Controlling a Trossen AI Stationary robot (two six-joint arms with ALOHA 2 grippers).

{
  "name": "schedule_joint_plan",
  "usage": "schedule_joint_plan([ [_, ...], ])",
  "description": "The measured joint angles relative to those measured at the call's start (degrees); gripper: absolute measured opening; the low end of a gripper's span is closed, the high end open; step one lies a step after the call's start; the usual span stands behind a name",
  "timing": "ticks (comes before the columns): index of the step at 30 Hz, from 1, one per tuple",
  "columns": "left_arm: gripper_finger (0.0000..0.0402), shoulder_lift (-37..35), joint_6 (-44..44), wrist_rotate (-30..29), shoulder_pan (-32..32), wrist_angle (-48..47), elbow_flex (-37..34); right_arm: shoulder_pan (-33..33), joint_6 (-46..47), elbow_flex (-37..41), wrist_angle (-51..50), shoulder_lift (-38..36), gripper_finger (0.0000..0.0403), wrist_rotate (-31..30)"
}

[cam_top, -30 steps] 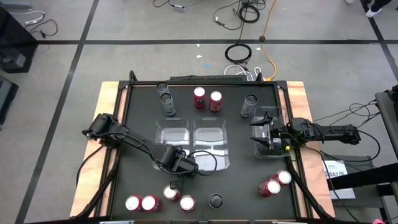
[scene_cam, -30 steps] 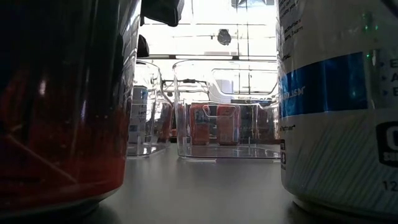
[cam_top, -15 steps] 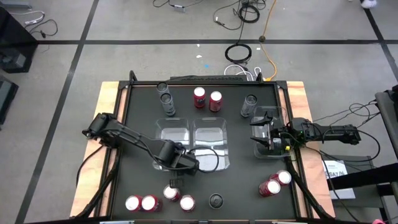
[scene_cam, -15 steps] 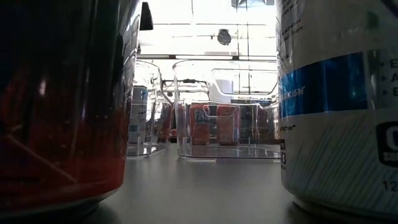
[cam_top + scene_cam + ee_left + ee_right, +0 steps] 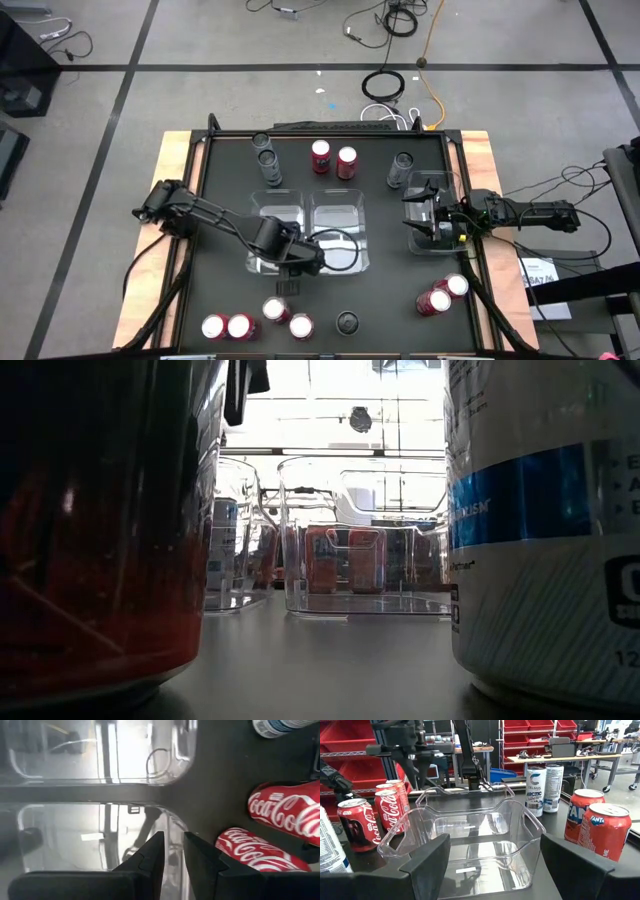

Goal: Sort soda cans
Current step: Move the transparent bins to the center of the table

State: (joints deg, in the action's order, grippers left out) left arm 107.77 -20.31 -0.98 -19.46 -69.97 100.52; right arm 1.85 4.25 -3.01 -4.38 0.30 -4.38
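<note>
Red soda cans stand upright on the black table: two at the far side (image 5: 334,158), several in a near row (image 5: 240,326), and two near right (image 5: 443,295). Grey cans stand far left (image 5: 266,160) and far right (image 5: 400,168). A dark can (image 5: 347,322) stands in the near row. My left gripper (image 5: 290,278) (image 5: 173,836) hangs over the left clear bin's near edge, its fingers almost together with nothing between them. Two red cans (image 5: 280,812) show beside it. My right gripper (image 5: 410,222) (image 5: 495,850) waits open at the table's right side.
Two clear bins (image 5: 310,235) sit side by side at the table's middle, and one bin (image 5: 470,830) shows ahead of my right gripper. In the low view a red can (image 5: 100,530) and a white-and-blue can (image 5: 545,530) stand close. The table has a raised rim (image 5: 205,250).
My left gripper has drawn away from the near row of cans, toward the far edge and over the left bin's near wall. The red can it stood above has stayed where it was and now shows in full.
</note>
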Motion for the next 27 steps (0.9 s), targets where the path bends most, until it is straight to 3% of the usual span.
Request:
schedule_joint_plan([
  [6, 0.0082, -0.04, 7.19, -6.56, 2.11, 1.75, -0.85, 0.0, 0.0, -0.01, 0.0, 0.0, 0.0303, 0.0],
  [12, 0.0082, -5.54, 13.35, -5.16, 6.0, 10.34, -10.16, 0.02, 0.0, -0.01, 0.01, 0.02, 0.0303, 0.0],
  [22, 0.0082, -32.86, 18.24, 0.37, 14.26, 29.59, -40.82, 0.0, 0.0, 0.0, 0.0, 0.11, 0.0303, 0.0],
  [27, 0.0082, -46.76, 19.76, 1.21, 18.07, 36.25, -52.76, 0.02, 0.0, -0.01, 0.02, 0.11, 0.0303, 0.0],
])
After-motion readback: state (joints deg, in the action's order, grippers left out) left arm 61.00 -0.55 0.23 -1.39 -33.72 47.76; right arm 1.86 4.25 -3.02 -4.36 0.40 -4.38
